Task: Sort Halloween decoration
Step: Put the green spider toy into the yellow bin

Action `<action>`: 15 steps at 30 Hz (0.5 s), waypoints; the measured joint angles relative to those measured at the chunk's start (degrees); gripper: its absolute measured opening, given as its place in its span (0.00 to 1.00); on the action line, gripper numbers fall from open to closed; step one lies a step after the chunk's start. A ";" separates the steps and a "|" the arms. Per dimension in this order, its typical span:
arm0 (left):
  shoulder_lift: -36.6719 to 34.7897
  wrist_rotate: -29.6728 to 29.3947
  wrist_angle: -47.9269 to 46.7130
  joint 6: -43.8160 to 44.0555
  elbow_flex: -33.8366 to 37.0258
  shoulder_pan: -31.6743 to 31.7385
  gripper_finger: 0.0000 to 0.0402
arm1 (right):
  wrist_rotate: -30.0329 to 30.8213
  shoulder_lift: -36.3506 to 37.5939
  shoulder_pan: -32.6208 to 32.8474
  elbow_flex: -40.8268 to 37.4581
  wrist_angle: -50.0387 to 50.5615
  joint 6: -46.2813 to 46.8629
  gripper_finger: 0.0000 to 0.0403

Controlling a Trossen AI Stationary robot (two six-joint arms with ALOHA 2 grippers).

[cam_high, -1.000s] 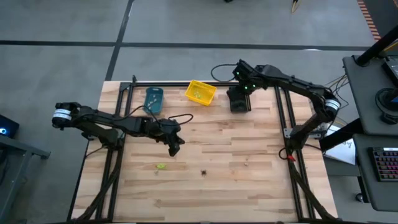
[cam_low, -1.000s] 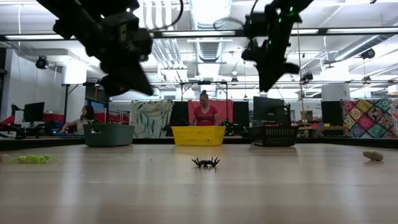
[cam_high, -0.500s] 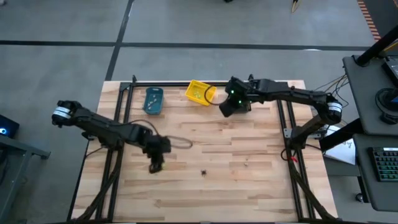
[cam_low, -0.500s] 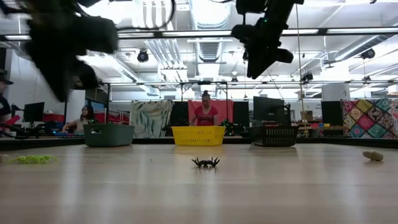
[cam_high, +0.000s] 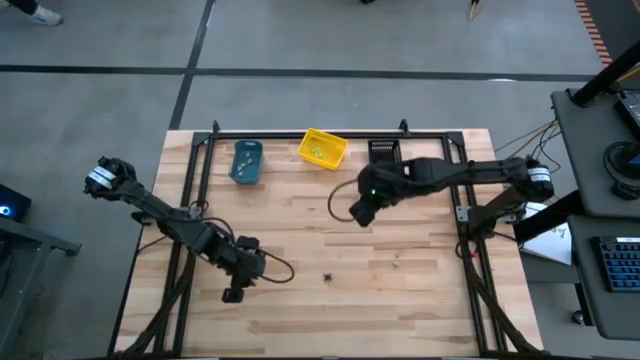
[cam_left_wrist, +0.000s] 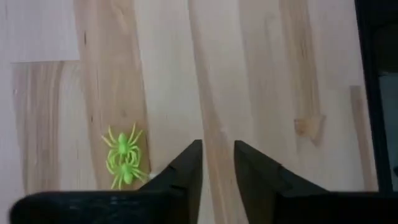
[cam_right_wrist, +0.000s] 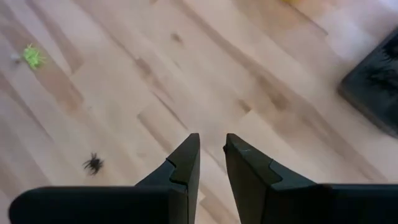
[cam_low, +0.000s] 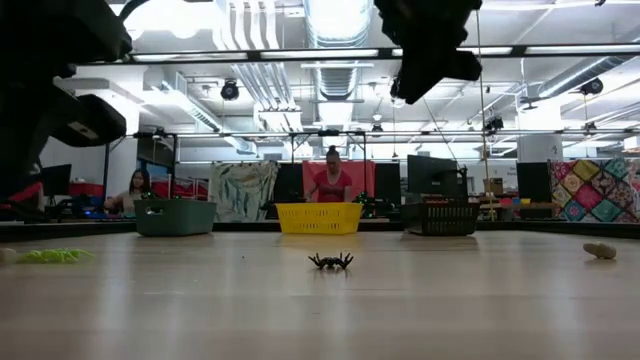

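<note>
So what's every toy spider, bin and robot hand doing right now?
green spider: lying flat on the table, loose, beside the left gripper.
black spider: on the table, untouched.
yellow bin: upright, green bits inside.
teal bin: upright at the back.
black bin: upright at the back.
left gripper: slightly open, empty.
right gripper: slightly open, empty, raised.

Both arms are matte black with jointed links. The right arm (cam_high: 440,178) carries a green indicator light; each arm has a white-banded base joint and loose black cable.
</note>
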State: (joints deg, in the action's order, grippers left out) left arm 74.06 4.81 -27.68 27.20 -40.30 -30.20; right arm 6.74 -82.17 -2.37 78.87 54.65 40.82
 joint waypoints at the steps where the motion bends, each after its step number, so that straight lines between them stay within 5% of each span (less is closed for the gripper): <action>1: 0.00 -0.74 0.78 -0.10 0.51 -0.02 0.21 | 0.65 -0.02 1.16 -0.02 0.02 0.89 0.17; 8: 0.00 -7.94 1.55 -2.64 1.31 0.00 0.35 | 4.04 -0.02 8.06 -0.14 0.58 8.20 0.17; 15: -0.02 -8.90 2.44 -3.38 1.70 0.00 0.35 | 6.85 -0.02 12.99 -0.76 0.68 12.53 0.17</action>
State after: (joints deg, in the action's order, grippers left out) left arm 74.05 -4.09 -25.24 23.81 -38.60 -30.20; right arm 13.59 -82.19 10.62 78.11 55.33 53.35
